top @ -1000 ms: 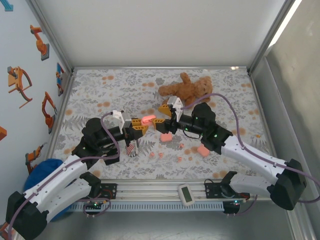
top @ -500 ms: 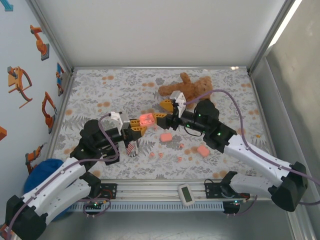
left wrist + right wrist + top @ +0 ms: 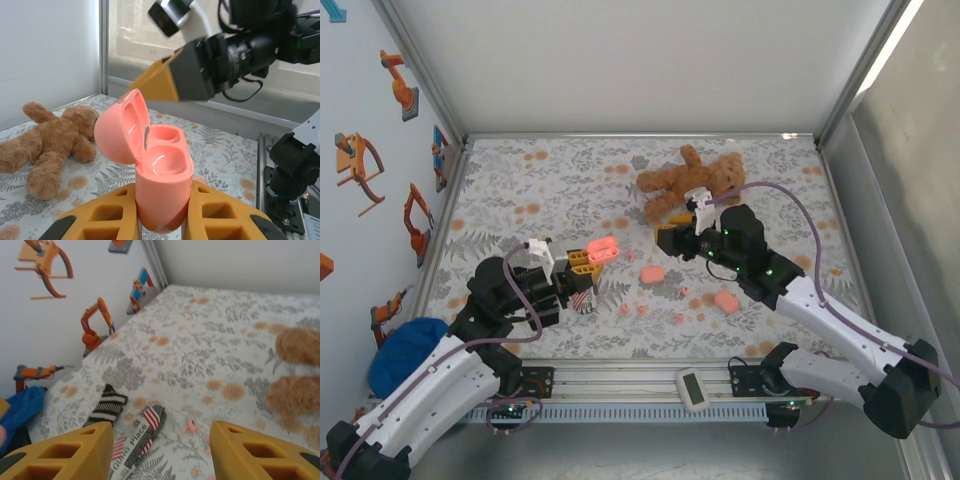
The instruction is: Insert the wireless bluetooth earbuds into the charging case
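Note:
My left gripper (image 3: pixel 582 262) is shut on the lower half of a salmon-pink charging case (image 3: pixel 602 248), held upright above the table. In the left wrist view the case (image 3: pixel 162 185) sits between my yellow fingers (image 3: pixel 225 210) with its lid (image 3: pixel 122 130) swung open to the left; both wells are empty. Several tiny pink earbuds (image 3: pixel 623 310) lie loose on the floral cloth right of it. My right gripper (image 3: pixel 670 238) hovers open to the right of the case, apart from it, nothing between its fingers. Its wrist view shows a few earbuds on the cloth below the gripper (image 3: pixel 160 455).
Two closed pink cases (image 3: pixel 652 274) (image 3: pixel 725 301) lie among the earbuds. A brown teddy bear (image 3: pixel 690 180) lies at the back, just behind my right gripper. A flag-printed packet (image 3: pixel 582 298) and a black striped piece (image 3: pixel 107 405) lie under my left gripper. A wall with orange stickers bounds the left.
My right gripper has let go of the case's lid and drawn back to the right. The left arm has pulled the case, now open, left and nearer.

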You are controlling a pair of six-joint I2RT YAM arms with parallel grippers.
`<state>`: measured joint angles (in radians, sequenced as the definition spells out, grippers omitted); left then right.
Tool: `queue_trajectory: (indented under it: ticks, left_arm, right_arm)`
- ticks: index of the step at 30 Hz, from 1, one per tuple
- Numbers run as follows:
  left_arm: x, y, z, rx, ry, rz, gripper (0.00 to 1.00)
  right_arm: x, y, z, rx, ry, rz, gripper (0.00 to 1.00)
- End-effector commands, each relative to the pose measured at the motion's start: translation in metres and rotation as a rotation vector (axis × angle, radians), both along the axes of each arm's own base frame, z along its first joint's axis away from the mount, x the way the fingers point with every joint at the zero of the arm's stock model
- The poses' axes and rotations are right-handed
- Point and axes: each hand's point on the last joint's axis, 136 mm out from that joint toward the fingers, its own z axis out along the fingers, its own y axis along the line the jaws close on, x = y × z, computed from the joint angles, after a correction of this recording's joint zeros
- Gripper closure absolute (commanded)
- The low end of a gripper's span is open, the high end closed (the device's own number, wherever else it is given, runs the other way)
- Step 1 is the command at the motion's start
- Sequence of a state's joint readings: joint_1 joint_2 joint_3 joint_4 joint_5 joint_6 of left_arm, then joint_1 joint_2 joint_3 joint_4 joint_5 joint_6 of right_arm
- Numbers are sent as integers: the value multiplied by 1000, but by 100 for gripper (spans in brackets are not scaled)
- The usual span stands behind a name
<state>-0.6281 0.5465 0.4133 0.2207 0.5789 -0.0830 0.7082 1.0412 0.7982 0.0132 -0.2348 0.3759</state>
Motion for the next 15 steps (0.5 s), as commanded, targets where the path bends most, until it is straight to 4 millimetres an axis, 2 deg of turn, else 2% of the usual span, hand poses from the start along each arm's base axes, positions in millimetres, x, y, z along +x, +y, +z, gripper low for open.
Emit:
queue_trajectory:
  ticks: [1, 9, 15]
  left_arm:
    - [-4, 2, -1, 0, -13, -1, 98]
    - [-8, 4, 7, -19, -26, -6, 98]
    - [-10, 6, 10, -27, -37, -3, 98]
  right_arm:
    - [4, 3, -27, -22, 128, -17, 51]
    - [4, 27, -73, -59, 351, 41, 55]
    - [-12, 49, -118, -104, 489, 115, 57]
